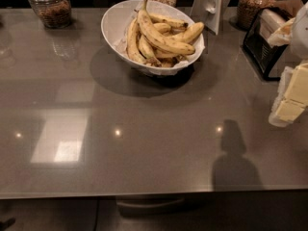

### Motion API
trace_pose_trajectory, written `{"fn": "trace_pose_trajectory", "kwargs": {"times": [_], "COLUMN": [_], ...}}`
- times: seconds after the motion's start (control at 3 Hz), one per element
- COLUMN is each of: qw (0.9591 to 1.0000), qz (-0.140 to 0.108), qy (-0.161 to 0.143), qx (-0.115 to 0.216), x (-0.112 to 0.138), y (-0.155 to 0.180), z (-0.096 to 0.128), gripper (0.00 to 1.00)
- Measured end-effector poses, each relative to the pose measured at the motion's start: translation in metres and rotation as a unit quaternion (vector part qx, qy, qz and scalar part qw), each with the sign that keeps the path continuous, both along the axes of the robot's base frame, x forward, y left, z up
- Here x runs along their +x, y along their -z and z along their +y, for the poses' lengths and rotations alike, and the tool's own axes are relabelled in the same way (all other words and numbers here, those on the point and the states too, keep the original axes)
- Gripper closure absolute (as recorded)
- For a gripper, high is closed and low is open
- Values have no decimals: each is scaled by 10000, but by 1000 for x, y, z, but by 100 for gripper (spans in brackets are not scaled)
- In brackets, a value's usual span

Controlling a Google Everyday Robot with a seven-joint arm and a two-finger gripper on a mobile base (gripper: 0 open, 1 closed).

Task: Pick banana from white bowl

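Spreading across the view, the glossy grey tabletop [144,153] is carrying a wide, smooth white bowl [111,25] near the middle of its far edge. Ripe yellow bananas [159,37], brown-speckled, are lying heaped inside it, one curving across the top. The claw [291,97] is hanging at the right edge, well apart from the bowl; it is wide open. A glass jar [50,6] is standing far left.
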State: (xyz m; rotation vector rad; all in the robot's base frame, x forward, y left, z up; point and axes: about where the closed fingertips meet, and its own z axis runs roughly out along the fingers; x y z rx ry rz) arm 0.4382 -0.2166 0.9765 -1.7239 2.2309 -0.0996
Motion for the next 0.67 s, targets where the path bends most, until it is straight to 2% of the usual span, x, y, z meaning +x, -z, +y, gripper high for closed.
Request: {"fn": "trace_pose_trajectory", "kwargs": {"times": [0.33, 0.67], "qw": [10000, 9993], "qz": [-1, -163], "qy": [-1, -131], "qx": [2, 303], "x": [0, 6], "y": [0, -5], "z": [0, 13], "gripper": [0, 0]}}
